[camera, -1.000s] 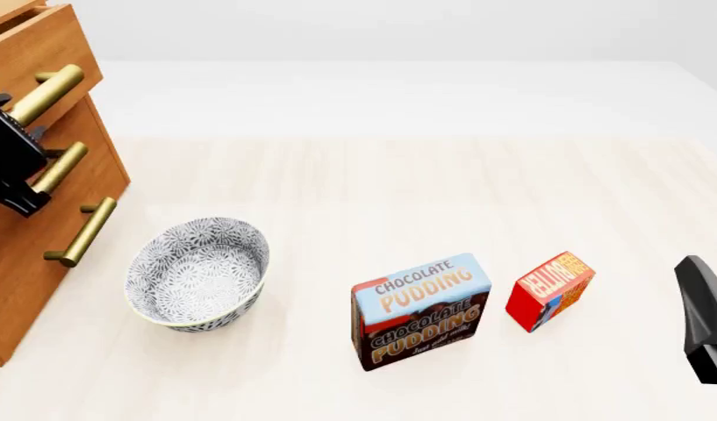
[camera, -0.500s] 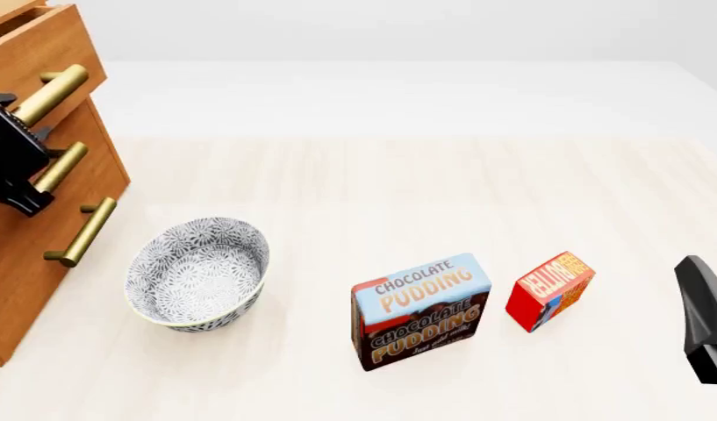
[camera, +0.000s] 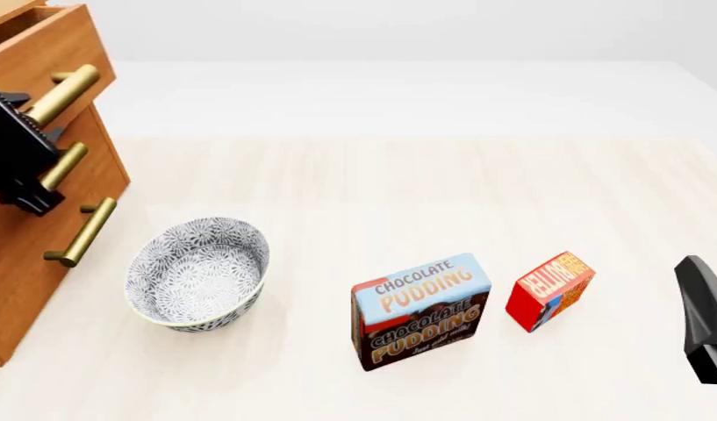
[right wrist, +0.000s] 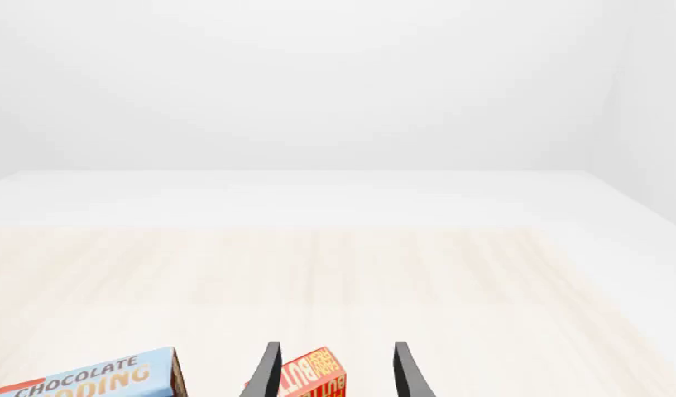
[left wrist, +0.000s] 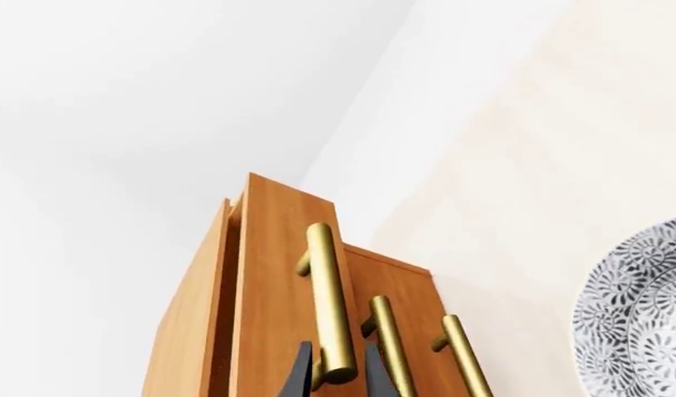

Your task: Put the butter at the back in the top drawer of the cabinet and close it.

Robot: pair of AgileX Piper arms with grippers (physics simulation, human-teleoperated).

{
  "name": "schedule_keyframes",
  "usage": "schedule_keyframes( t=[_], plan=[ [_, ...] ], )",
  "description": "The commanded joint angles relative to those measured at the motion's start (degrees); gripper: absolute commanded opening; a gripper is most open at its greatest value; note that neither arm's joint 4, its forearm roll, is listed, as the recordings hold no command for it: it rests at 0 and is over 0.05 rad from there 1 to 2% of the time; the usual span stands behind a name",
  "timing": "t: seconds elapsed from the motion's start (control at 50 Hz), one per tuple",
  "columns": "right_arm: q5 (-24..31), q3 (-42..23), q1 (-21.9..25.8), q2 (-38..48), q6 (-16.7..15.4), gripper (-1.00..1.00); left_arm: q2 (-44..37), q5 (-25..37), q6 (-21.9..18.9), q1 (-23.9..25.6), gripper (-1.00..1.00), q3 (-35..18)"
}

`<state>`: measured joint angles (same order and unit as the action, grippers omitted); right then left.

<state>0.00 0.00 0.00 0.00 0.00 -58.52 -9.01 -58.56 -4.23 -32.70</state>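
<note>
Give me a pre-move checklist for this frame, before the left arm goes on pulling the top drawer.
1. left gripper fingers either side of the top drawer handle: ok.
2. Firm clamp on the handle: cannot tell.
3. Drawer open enough to take the butter: not ok, only slightly out of the cabinet.
4. Butter untouched on the table: ok.
5. right gripper open, clear of the butter: ok.
6. Bowl outside the drawer's path: ok.
</note>
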Motion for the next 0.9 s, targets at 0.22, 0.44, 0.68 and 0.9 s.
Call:
schedule_keyframes(
  t=[0.22,0.44,0.68,0.9],
  plan=[
    [0.00,0.00,0.00,0.00,0.00,1.00,-2.86,0.26,-0.21,4.09,-1.00,-1.04],
    [0.00,0.00,0.00,0.00,0.00,1.00,-3.63,0.89,0.58,5.60,-1.00,-2.12],
    [0.00,0.00,0.00,0.00,0.00,1.00,-3.57,1.70,1.19,7.37,-1.00,-2.66],
    [0.00,0.00,0.00,0.00,0.00,1.00,-4.13,1.38,1.28,8.59,-1.00,-2.76]
  ],
)
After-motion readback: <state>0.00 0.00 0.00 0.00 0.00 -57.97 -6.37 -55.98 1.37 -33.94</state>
